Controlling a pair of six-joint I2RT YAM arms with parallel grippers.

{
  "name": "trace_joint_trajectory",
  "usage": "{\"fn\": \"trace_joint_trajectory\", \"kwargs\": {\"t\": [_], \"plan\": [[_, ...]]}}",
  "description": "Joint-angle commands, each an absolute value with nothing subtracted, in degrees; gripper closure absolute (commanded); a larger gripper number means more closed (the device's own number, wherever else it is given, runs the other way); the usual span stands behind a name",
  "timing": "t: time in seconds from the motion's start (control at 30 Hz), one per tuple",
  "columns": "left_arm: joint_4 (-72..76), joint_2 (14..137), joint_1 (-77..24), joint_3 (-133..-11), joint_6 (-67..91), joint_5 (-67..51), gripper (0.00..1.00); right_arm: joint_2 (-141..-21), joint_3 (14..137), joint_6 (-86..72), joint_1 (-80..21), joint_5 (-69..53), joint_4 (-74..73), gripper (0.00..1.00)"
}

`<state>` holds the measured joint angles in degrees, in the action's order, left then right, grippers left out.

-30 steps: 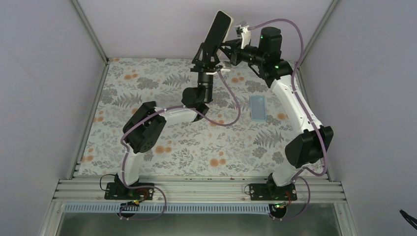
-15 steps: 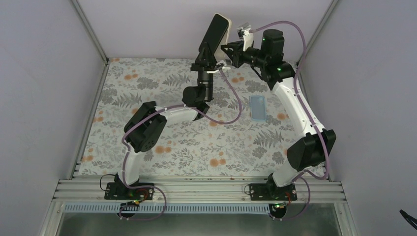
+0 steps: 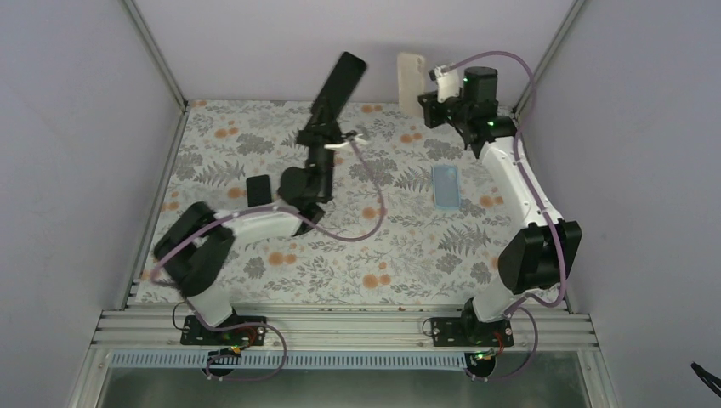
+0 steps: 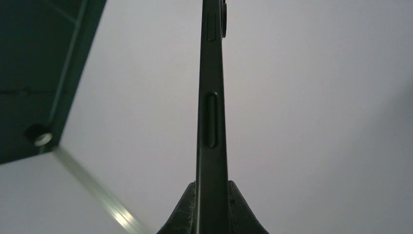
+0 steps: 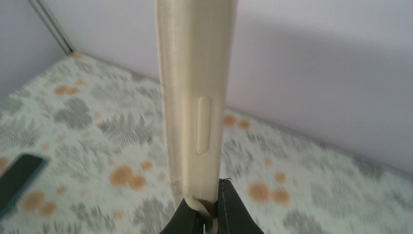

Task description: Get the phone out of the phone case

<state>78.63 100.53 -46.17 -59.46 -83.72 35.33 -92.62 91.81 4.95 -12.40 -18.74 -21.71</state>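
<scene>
My left gripper is shut on the black phone, which it holds up in the air, tilted, near the middle of the mat's back edge. In the left wrist view the phone stands edge-on between the fingers. My right gripper is shut on the cream phone case, held upright and empty high at the back. In the right wrist view the case rises from the gripper, pinched by its bottom rim. Phone and case are well apart.
A light blue phone-shaped item lies flat on the floral mat right of centre. A small black object lies on the mat at the left, also in the right wrist view. Grey walls enclose the mat.
The phone and case have come apart. My left arm swung left with the bare phone, uncovering the small black object on the mat. My right gripper now holds the empty case near the back wall.
</scene>
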Motion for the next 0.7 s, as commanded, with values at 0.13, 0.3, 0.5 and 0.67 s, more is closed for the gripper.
{"fn": "trace_joint_trajectory", "kwargs": {"t": [0.13, 0.3, 0.5, 0.67], "plan": [[78.94, 75.67, -41.66, -37.61, -88.59, 40.56, 0.98, -93.25, 86.7, 20.59, -8.63, -33.52, -45.46, 0.97], [67.6, 64.43, -38.16, -28.02, -87.33, 43.27, 0.98, -93.43, 79.13, 22.92, -9.06, -36.57, -48.5, 0.97], [52.67, 53.6, -31.36, -19.18, -81.24, 45.15, 0.98, -99.55, 75.06, 23.95, -10.43, -39.4, -51.22, 0.97], [35.36, 47.48, -26.44, -14.08, -73.44, 44.82, 0.98, -101.34, 73.93, 22.62, -13.02, -35.9, -50.24, 0.97]]}}
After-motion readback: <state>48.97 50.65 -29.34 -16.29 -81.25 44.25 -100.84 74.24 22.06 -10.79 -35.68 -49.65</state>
